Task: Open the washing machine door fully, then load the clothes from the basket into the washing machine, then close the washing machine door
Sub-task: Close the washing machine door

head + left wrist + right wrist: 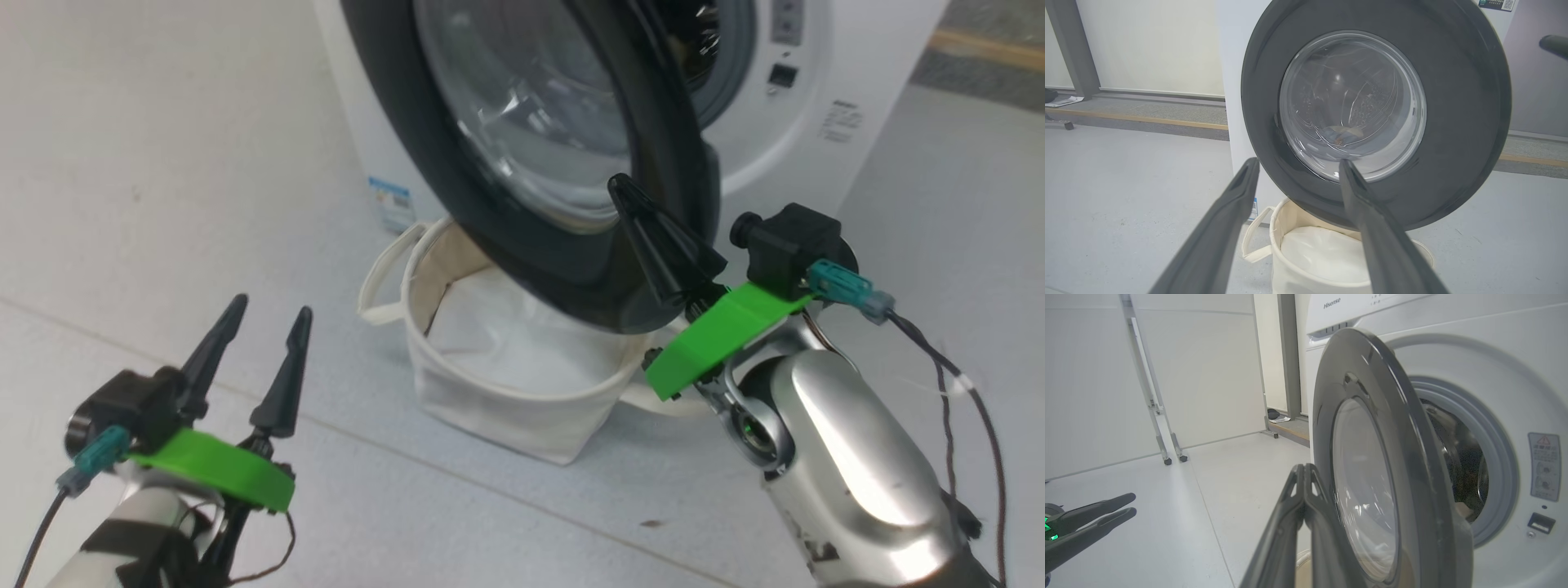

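Observation:
The washing machine point(824, 139) stands ahead with its door point(653, 163) swung partly open over the basket point(506, 416). Inside the basket lies a flat white liner. My right gripper point(620, 186) is shut with nothing in it, its tips over the inner edge of the door's black rim, by the glass; I cannot tell if they touch. In the right wrist view the shut fingers point(1304, 469) rise beside the door point(1363, 490), with the grey-ringed drum mouth point(1457, 465) behind. My left gripper point(271, 309) hangs open and empty at the lower left. A patch of the clothes point(1341, 134) shows through the door glass.
Pale grey floor point(163, 163) spreads left of the machine. A white wheeled partition point(1200, 375) stands farther off, with a raised kerb point(1135, 118) along the wall. A dark cable point(971, 392) trails from my right wrist.

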Robot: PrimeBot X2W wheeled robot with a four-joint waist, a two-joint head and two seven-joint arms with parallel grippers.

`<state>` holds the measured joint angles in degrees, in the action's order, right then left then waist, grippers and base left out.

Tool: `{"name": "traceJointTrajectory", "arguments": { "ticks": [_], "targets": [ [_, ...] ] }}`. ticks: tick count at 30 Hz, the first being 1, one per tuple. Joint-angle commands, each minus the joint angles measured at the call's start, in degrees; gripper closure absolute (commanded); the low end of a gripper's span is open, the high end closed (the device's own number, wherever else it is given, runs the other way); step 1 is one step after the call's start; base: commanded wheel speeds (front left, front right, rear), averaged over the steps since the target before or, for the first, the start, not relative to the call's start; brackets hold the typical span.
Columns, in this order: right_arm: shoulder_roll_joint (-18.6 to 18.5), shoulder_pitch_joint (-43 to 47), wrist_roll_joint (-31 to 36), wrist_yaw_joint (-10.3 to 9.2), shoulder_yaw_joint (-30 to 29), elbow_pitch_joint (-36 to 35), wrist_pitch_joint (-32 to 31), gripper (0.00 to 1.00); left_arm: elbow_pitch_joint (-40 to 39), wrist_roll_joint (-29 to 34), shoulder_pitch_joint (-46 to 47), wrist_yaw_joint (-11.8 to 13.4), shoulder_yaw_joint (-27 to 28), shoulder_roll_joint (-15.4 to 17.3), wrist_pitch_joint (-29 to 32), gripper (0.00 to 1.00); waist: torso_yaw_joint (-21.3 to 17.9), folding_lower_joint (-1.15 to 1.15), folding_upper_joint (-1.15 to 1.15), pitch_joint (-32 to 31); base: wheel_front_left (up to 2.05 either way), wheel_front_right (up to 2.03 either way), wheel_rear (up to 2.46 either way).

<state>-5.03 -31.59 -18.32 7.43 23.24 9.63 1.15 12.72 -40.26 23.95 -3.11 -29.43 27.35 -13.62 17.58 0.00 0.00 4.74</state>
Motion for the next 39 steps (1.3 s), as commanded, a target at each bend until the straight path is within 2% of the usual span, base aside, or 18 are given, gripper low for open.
{"name": "traceJointTrajectory", "arguments": {
  "ticks": [1,4,10,21,29,39],
  "targets": [
    [1.7,-2.6,0.0,0.06,0.1,0.6,1.2,1.00,-0.9,0.5,4.2,-0.4,2.2,1.1,-0.6,0.00,2.1,0.00,0.00,2.3,0.00,0.00,0.00],
    [2.1,-3.8,-0.8,0.06,-0.5,5.4,2.9,1.00,-0.2,0.8,5.5,-1.0,1.9,0.0,-0.8,0.00,3.1,0.00,0.00,3.7,0.00,0.00,0.00],
    [2.1,-5.7,-6.5,0.06,-1.1,15.4,8.5,1.00,2.2,1.3,6.9,-1.9,1.1,-1.5,-1.0,0.00,4.1,0.00,0.00,3.8,0.00,0.00,0.00],
    [2.1,-14.0,-9.6,0.06,-4.9,30.3,13.1,1.00,2.8,1.9,8.5,-2.7,0.9,-2.9,-1.3,0.00,4.8,0.00,0.00,6.1,0.00,0.00,0.00],
    [2.1,-22.3,-7.6,0.06,-11.2,40.1,13.8,1.00,2.0,2.4,8.6,-3.2,1.5,-3.7,-1.3,0.00,5.0,0.00,0.00,8.9,0.00,0.00,0.00],
    [2.1,-29.9,-1.0,0.06,-19.5,45.6,13.8,1.00,0.4,3.5,9.3,-3.7,2.2,-4.7,-1.4,0.00,5.0,0.00,0.00,13.2,0.00,0.00,0.00]
  ]
}}
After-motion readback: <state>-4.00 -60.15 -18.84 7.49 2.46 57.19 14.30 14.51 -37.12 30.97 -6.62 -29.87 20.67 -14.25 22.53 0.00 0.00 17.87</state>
